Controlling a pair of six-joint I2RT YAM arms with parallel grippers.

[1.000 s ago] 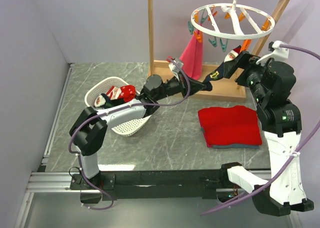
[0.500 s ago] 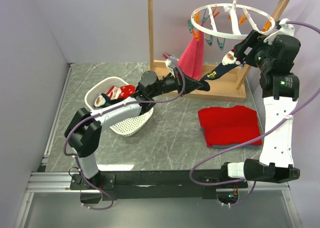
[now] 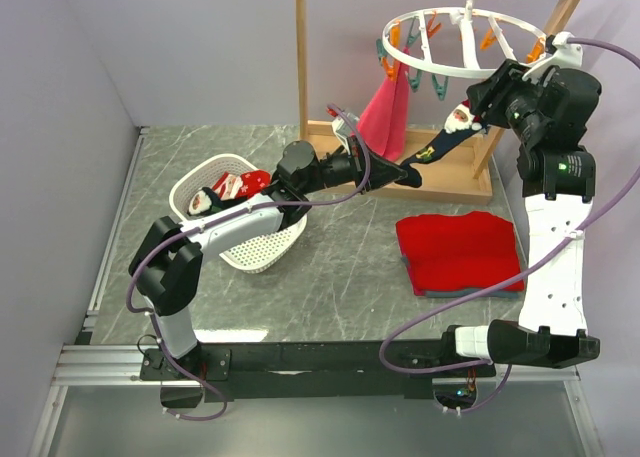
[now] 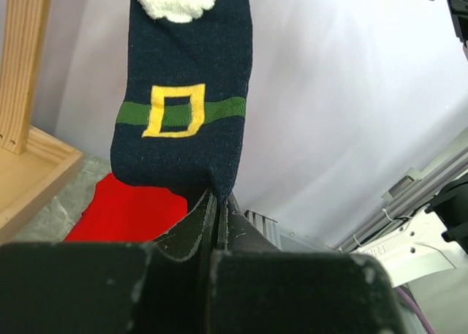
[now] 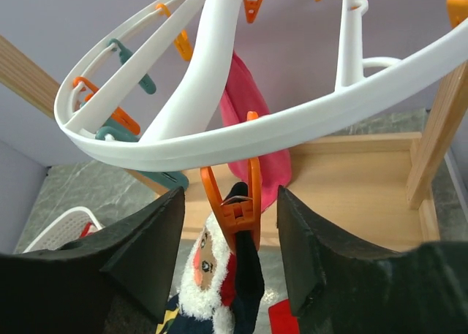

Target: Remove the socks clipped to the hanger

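Observation:
A navy Santa sock [image 3: 440, 140] hangs from an orange clip [image 5: 238, 199] on the round white hanger [image 3: 465, 32]. My left gripper [image 3: 408, 173] is shut on the sock's toe end [image 4: 183, 107] and pulls it out to the left. My right gripper [image 5: 228, 221] is open, its fingers on either side of the orange clip that grips the sock's cuff [image 5: 219, 275]. More socks [image 3: 232, 188] lie in the white basket [image 3: 262, 249].
A pink towel [image 3: 385, 112] hangs from the hanger at the left. A folded red cloth [image 3: 460, 252] lies on the table. The wooden rack frame [image 3: 305, 67] stands behind, its base [image 3: 390, 172] under the hanger.
The right arm has moved a short way beside the hanger ring, its open fingers now around the orange clip. The left gripper still holds the sock's toe.

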